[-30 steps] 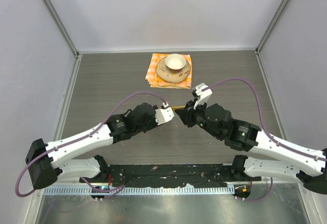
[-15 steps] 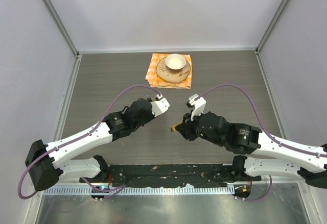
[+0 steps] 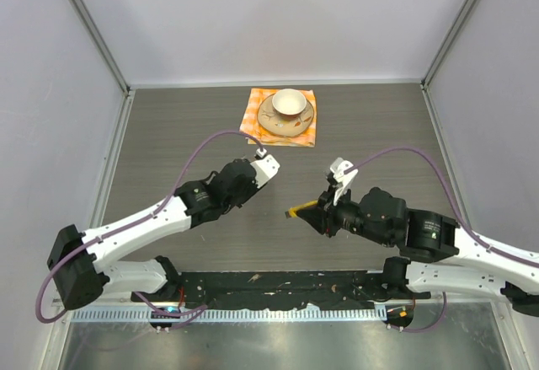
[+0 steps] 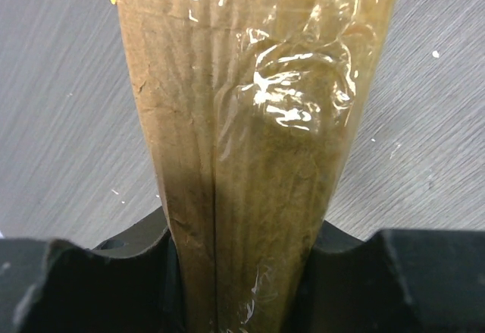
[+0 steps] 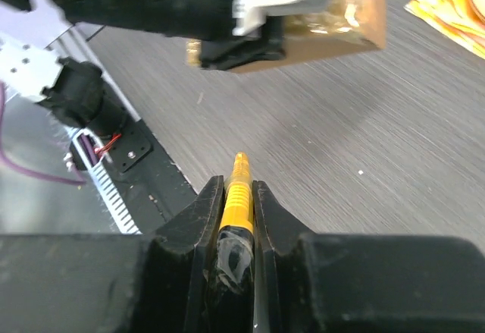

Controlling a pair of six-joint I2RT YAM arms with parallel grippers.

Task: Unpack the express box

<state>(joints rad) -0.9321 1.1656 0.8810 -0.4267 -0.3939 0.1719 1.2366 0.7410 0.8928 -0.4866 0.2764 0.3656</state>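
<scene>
The left gripper [image 4: 244, 230] clasps the taped box [image 4: 258, 120], which is unseen from overhead. The right gripper [image 5: 239, 189] pinches a thin yellow tool [image 5: 239, 168], its back end buried between the fingers.

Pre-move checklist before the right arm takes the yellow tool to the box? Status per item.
1. Flat brown cardboard box clamped in left gripper: ok.
2. Thin yellow ribbed tool clamped in right gripper, tip forward: ok.
3. Tool tip apart from box: ok, gap visible in right wrist view.
4. Box opened: not ok, wrinkled clear tape covers its face.
5. Blade exposed on tool: cannot tell.
6. White cup and saucer on orange checkered cloth, away from both arms: ok.
</scene>
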